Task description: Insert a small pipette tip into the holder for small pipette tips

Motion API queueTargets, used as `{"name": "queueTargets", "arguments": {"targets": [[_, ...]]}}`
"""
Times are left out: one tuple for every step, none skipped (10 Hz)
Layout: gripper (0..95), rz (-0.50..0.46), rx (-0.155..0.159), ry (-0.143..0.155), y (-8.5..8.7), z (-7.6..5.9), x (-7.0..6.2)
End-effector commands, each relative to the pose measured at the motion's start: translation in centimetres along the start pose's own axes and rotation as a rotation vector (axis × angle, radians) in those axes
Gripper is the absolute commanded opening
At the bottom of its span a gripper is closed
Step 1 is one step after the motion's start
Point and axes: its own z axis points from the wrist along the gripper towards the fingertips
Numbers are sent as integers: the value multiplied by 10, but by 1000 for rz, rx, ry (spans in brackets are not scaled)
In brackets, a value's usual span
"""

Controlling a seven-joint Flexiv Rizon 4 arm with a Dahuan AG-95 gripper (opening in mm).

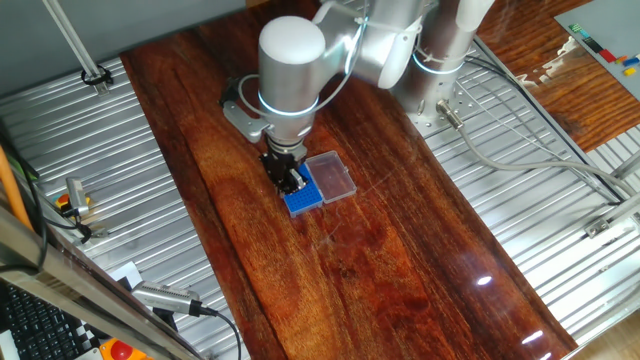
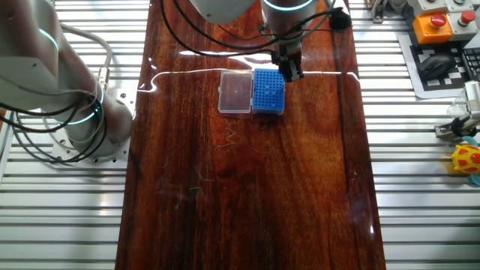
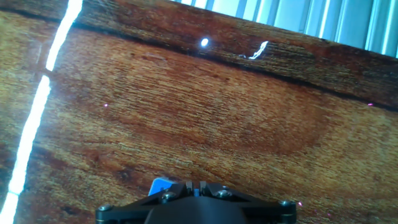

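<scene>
The holder for small pipette tips (image 1: pixel 307 197) (image 2: pixel 268 93) is a small blue square rack lying on the wooden table. Its clear lid panel (image 1: pixel 332 176) (image 2: pixel 235 93) lies flat beside it. My gripper (image 1: pixel 293 182) (image 2: pixel 291 72) points straight down over the rack's corner, its fingertips just above or touching the top. In the hand view the fingers stand almost together (image 3: pixel 195 186) with a thin bluish sliver between them, which I take for the small pipette tip; its lower end is hidden. One blue corner of the rack (image 3: pixel 160 186) peeks out beside the fingers.
The dark wooden board (image 2: pixel 247 187) lies on ribbed metal tabletops (image 2: pixel 420 187). The arm's base (image 1: pixel 440 70) stands at the board's edge. An orange button box (image 2: pixel 436 25) and a yellow toy (image 2: pixel 466 160) sit off to one side.
</scene>
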Motion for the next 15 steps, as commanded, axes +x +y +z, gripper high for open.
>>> {"name": "queueTargets", "arguments": {"targets": [[0, -1, 8, -1, -2, -1, 1], [0, -1, 7, -1, -2, -1, 1], [0, -1, 5, -3, -2, -1, 1], [0, -1, 3, -5, -2, -1, 1], [0, -5, 4, -9, -2, -1, 1], [0, -7, 3, -12, -1, -3, 1], [0, -8, 3, -12, 0, -4, 2], [0, -15, 10, -27, 1, -5, 2], [0, -15, 13, -38, 1, -5, 2], [0, -13, 14, -45, 1, -6, 2], [0, -13, 16, -52, 0, -6, 2], [0, -17, 17, -65, -1, -7, 2], [0, -21, 20, -77, -1, -7, 2], [0, -23, 21, -88, -2, -8, 2], [0, -23, 22, -93, -2, -8, 2]]}}
